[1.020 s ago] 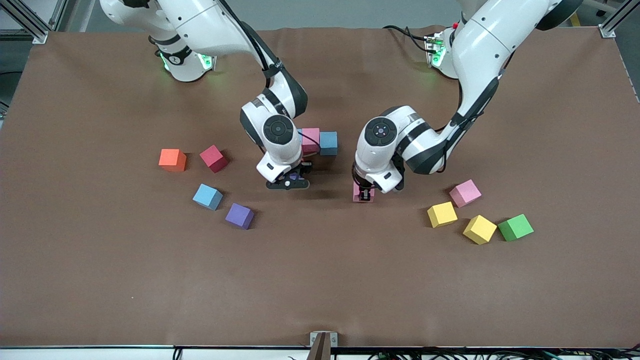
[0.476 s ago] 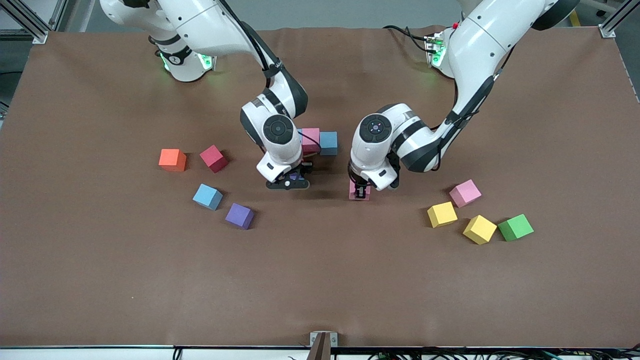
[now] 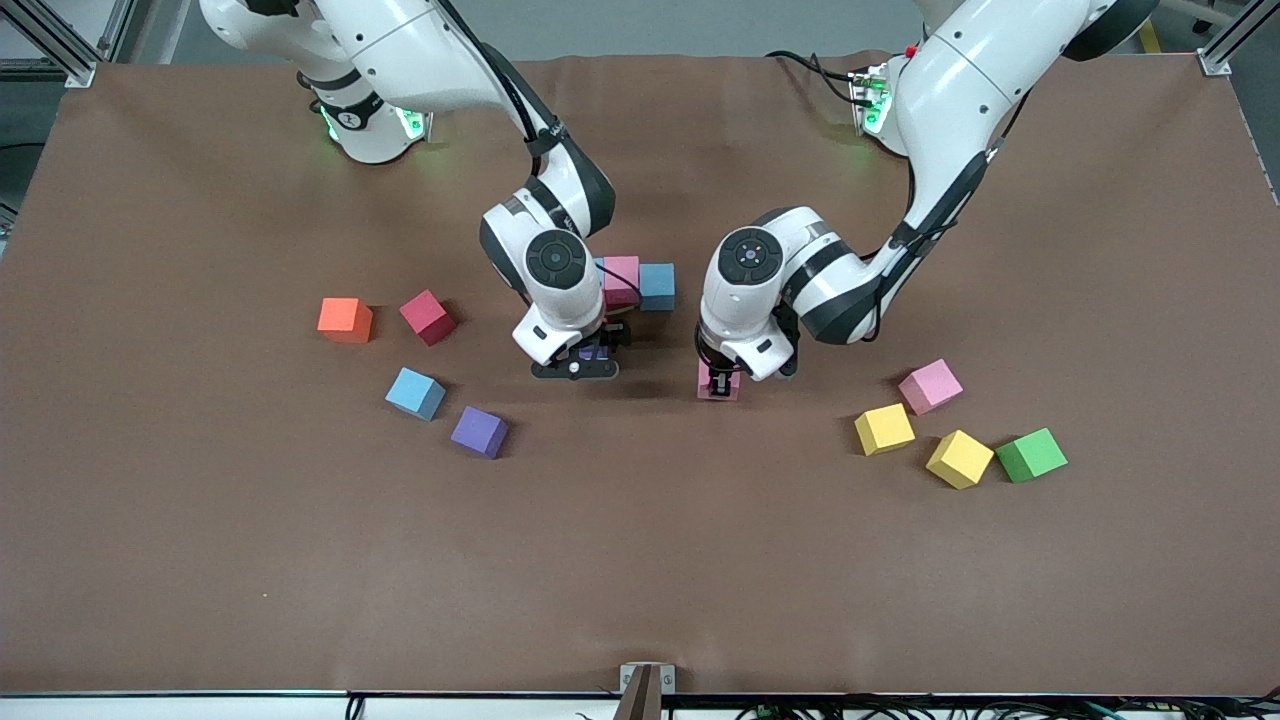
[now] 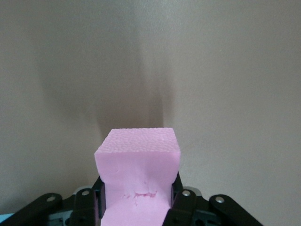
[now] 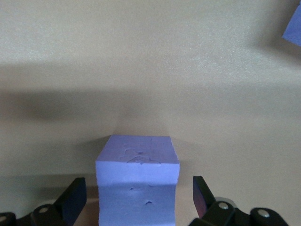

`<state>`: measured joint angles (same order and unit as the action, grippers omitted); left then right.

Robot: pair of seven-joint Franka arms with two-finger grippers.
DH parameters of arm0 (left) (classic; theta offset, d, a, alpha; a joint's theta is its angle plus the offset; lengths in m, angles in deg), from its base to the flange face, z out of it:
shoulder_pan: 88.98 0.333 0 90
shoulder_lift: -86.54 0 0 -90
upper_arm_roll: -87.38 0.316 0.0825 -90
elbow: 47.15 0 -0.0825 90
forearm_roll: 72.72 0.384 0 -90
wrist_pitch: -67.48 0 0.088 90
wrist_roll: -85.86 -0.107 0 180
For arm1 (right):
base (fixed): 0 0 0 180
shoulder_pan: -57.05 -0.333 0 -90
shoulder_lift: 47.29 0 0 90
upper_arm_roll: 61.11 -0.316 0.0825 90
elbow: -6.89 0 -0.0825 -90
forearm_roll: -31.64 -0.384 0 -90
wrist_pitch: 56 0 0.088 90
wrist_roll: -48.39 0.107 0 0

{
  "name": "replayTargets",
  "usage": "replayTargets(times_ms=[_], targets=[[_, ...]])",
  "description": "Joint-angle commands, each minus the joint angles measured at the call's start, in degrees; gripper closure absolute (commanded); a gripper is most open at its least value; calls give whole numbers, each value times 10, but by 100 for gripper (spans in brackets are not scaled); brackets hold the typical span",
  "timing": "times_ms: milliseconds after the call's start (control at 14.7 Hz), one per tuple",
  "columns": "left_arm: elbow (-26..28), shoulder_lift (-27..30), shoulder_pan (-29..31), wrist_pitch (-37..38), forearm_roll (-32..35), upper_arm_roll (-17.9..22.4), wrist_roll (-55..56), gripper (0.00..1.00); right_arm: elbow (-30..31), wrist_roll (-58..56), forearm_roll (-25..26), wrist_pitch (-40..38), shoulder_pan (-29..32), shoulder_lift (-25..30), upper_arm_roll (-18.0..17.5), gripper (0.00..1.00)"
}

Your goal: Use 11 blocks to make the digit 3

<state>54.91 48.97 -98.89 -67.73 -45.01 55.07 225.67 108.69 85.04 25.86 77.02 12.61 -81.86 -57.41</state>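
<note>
Here my left gripper (image 3: 722, 385) is clamped tight on a pink cube (image 4: 138, 169), low over bare table mat (image 3: 640, 560) near the middle, with open cloth all round it. My right gripper (image 3: 592, 352) has its fingers (image 5: 73, 197) spread wide, standing clear on both sides of a purple cube (image 5: 137, 181) that sits on the mat between them. Just beside that arm's wrist, a second pink cube (image 3: 620, 280) and a blue cube (image 3: 657, 286) touch in a short row. Toward the right arm's end lie an orange cube (image 3: 345, 320), a red cube (image 3: 428, 317), a light blue cube (image 3: 415, 393) and another purple cube (image 3: 479, 432), each apart. Toward the left arm's end sit a third pink cube (image 3: 930, 386), two yellow cubes (image 3: 885, 429) (image 3: 959, 459) and a green cube (image 3: 1031, 455), the last two nearly touching. The strip nearest the front camera lies wide open.
</note>
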Motion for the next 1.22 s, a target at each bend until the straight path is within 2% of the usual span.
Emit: replayTargets(times_ms=[0,340,476,544,748,1020,1156], targets=[[-13,-7,-14,-1,3,1,9,61,10,-7,1,-35,11,39,-3,0],[-14,-14,-26,-21,-1,1,12,61,11,-5,-4,-81,46,99,-2,0],[-27,-26,-53,-21,-19,3,22,61,11,1,-1,-87,72,113,3,0],[-40,-37,-67,-21,-22,9,30,61,11,2,1,-92,87,115,17,0],[-79,-64,-115,-20,-24,41,67,61,10,3,3,-93,114,114,49,0],[-126,-93,-164,-20,-44,73,77,61,5,4,3,-81,153,89,51,0],[-142,-97,-200,-20,-68,104,77,61,-32,4,-1,-59,165,58,50,0]])
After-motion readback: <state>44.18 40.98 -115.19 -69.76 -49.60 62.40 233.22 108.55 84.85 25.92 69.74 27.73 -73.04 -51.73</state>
